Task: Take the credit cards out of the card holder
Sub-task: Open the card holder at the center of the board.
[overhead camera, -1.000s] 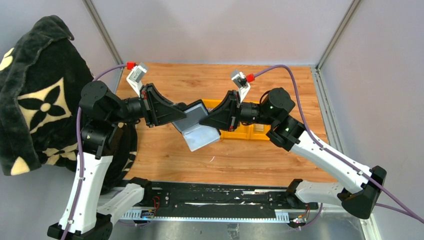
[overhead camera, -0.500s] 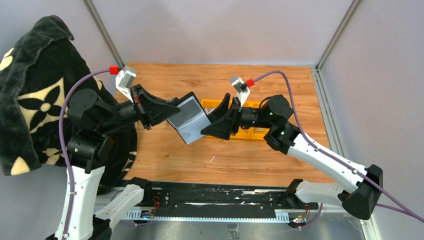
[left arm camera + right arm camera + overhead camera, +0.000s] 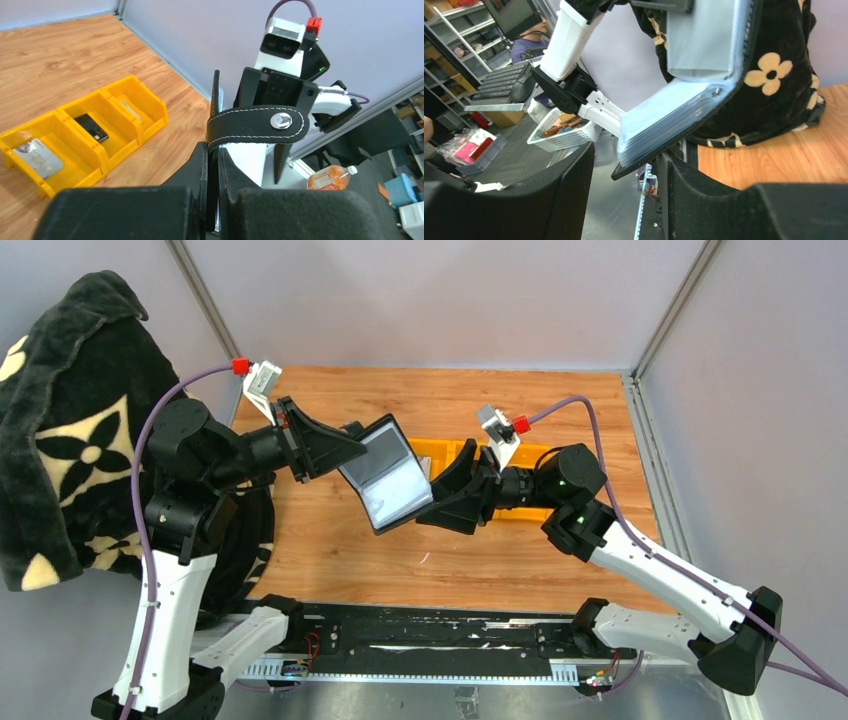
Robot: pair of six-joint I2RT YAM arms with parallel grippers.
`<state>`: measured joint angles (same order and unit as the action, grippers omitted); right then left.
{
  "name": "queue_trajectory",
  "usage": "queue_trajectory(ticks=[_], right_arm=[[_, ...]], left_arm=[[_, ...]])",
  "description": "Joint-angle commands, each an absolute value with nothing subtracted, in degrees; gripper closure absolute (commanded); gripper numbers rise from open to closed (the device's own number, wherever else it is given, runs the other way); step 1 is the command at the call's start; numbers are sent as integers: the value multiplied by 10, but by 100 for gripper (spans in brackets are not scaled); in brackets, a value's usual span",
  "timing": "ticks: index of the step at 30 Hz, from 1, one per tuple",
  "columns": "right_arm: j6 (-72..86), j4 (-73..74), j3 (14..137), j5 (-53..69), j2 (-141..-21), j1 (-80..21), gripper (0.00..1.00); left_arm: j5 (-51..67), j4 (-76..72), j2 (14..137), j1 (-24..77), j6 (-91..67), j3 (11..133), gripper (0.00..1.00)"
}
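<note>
**Arrangement at the centre of the table, near to far.** The left gripper (image 3: 352,447) is pressing fully closed on one cover edge of the card holder (image 3: 388,480). It is holding the card holder in the air above the table (image 3: 330,550), between the two arms. The right gripper (image 3: 432,502) is standing with its jaws well apart and gripping nothing. The holder's lower corner is reaching into the gap between its fingers; whether it is touching either finger cannot be told.

**Orientation.** The holder is hanging open like a book. In the overhead view its long axis is running diagonally from far left to near right. Its pale inner face is turning upward and toward the right gripper.

**Hidden parts.**
- In the overhead view the right arm is covering most of the yellow bin (image 3: 150,117) behind the holder.
- Whether any card is sitting inside the holder cannot be made out.

**Differences between views.**
- Only the right wrist view is showing the stack of clear sleeves (image 3: 659,125) fanning out from the fold.
- Only the left wrist view is showing the holder edge-on, with its strap (image 3: 257,125) and snap folding across it.
- That view is also showing the bin's contents: a silvery card (image 3: 37,157) in one end compartment, a small black block (image 3: 91,128) in the middle one and a thin card (image 3: 131,109) in the other end compartment.
- A dark flowered blanket (image 3: 70,430) is hanging at the far left.
</note>
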<state>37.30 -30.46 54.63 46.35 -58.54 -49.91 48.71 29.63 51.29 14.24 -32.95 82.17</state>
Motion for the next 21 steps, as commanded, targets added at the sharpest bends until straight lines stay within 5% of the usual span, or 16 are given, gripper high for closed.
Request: queue_trajectory(ticks=[1, 12, 17, 21], right_arm=[[326, -255, 564, 434, -576, -508, 51], [325, -234, 577, 356, -584, -508, 69], [321, -264, 567, 404, -568, -508, 49], [324, -276, 552, 425, -561, -510, 46]], left_arm=[[496, 256, 511, 142, -361, 839, 100], [519, 238, 504, 142, -384, 840, 100], [517, 246, 505, 142, -374, 844, 100], [511, 245, 508, 142, -377, 845, 100]])
